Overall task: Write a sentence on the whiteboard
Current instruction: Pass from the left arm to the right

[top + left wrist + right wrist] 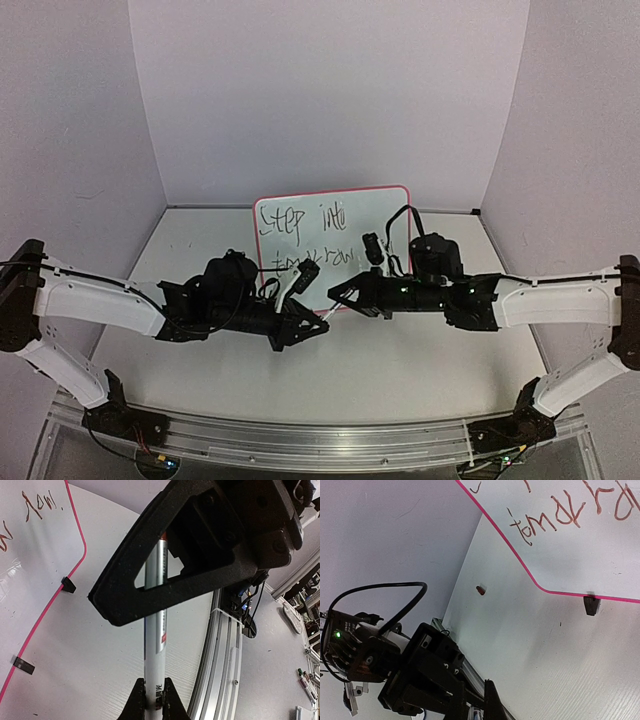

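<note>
The whiteboard (385,215) stands at the back middle of the table, pink-edged. On it is the sentence (305,235) in two handwritten lines; parts of it also show in the wrist views (560,517). My left gripper (155,700) is shut on the lower end of a white marker (155,645). The marker runs up into my right gripper (165,570), whose black fingers are shut around its far end. Both grippers (305,325) meet tip to tip just in front of the board's near edge. In the right wrist view the right gripper (476,707) sits at the bottom edge, and the marker barely shows there.
Two small black clips (68,585) (23,665) sit along the board's near edge. A small red-brown piece (481,589) lies on the table to the left of the board. A metal rail (300,440) runs along the table's near edge. Purple walls enclose the table.
</note>
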Controlling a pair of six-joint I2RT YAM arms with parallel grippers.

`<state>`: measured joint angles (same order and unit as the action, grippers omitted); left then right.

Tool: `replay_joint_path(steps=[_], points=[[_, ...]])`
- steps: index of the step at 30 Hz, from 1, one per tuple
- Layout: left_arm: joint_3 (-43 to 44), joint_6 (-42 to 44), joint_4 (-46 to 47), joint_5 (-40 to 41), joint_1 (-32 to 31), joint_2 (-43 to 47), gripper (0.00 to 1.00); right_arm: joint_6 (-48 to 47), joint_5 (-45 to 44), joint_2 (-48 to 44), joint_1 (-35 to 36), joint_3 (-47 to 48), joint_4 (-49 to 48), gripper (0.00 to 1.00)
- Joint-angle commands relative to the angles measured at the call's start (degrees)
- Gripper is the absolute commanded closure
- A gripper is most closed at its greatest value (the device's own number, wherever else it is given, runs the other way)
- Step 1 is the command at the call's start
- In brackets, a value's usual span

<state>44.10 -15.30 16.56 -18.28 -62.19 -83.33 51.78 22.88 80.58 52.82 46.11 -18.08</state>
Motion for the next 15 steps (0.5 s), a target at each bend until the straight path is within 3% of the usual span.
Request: replay_joint_path(steps=[1, 3, 5, 9, 15], points=[[0.7, -1.1, 0.6, 3.7, -0.1, 1.1, 0.81, -0.6, -6.4, -1.6, -0.2, -1.8, -1.0, 1.00], [0.2, -1.8, -1.7, 7.8, 0.0, 2.3, 0.58, -1.6, -10.7, -3.8, -0.3, -2.1, 1.4, 1.00], [-1.2, -2.5, -4.6, 11.4, 0.7, 4.3, 0.47, -3.6, -16.2, -6.5, -0.3, -1.7, 6.2, 1.00], [-5.6, -8.6, -10.4, 16.8, 7.0, 10.0, 0.39, -7.9, -25.0, -11.2, -0.4, -0.9, 14.1, 1.00], [-11.1, -20.7, -23.3, 24.1, 19.5, 18.7, 0.31, -11.5, -30.5, -13.5, -1.3, 1.3, 22.5, 1.00]])
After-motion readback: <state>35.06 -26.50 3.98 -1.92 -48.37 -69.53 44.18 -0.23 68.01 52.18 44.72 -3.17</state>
